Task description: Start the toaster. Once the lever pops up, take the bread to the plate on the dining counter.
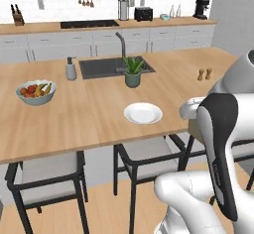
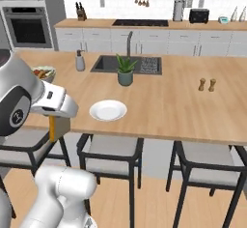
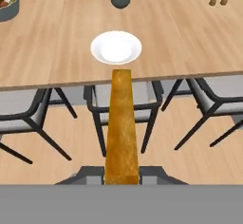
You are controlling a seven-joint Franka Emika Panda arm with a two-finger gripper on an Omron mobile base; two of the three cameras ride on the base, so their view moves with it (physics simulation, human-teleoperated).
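Bread slice (image 3: 122,128), golden-brown, light, stiff but crumbly, pinched edge-on in pincer (image 3: 122,179); round white plate (image 3: 116,47) at twelve o'clock on light-wood table (image 3: 180,42).

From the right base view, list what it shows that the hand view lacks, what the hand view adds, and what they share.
Right base view alone: the back wall with the toaster, cooktop and wall oven. Hand view alone: the bread seen edge-on, running up from the shut gripper toward the plate. Shared: the plate, potted plant, sink, fruit bowl, two shakers, stools and dining counter.
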